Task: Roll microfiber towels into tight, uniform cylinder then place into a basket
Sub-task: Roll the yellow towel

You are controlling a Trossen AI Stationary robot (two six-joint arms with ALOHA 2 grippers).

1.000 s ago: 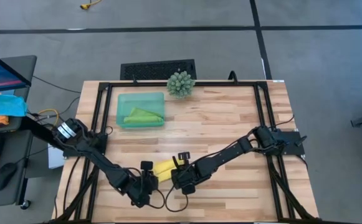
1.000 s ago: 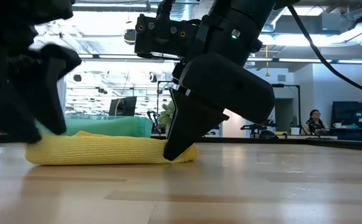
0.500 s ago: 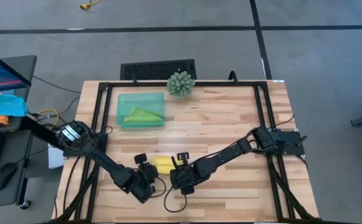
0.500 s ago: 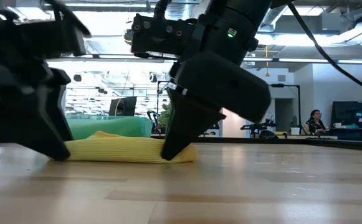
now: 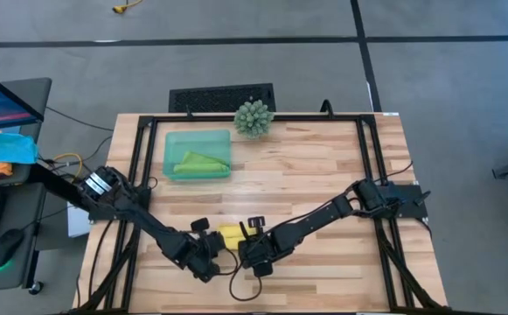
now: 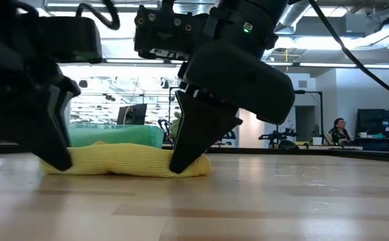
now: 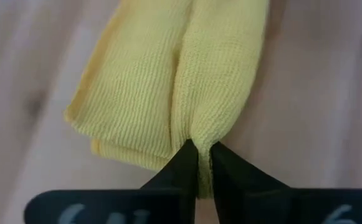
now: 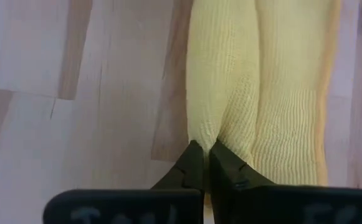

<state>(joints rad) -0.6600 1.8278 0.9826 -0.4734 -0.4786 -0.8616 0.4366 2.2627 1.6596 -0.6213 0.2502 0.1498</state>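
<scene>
A yellow microfiber towel [image 5: 230, 234], rolled into a short bundle, lies lengthwise left to right on the wooden table near its front edge; the low view shows the yellow towel [image 6: 124, 161] flat on the wood. My left gripper [image 7: 204, 148] is shut on its left end and my right gripper [image 8: 207, 148] is shut on its right end. The teal basket [image 5: 173, 143] stands at the far left, and a green towel [image 5: 199, 163] lies inside it. My left gripper pinches a small raised fold [image 7: 200, 134] of the towel's left end between its two fingertips. The fingers [image 6: 55, 150] slant down from above. The towel rests on the table. My right gripper pinches a small fold [image 8: 213, 134] at the towel's right end between its two fingertips. Its fingers [image 6: 184, 150] slant down from above and lie along the roll. The towel rests on the table.
A spiky green ball plant [image 5: 254, 118] stands at the table's far edge, right of the basket. A black frame [image 5: 140, 149] runs along the table's left and right sides. Bare wood lies between the yellow towel and the basket.
My left gripper has moved toward the towel's left end, come down on it and shut on a fold there. The towel's left end has been bunched inward, so the roll is shorter than before. My right gripper has stayed on the right end.
</scene>
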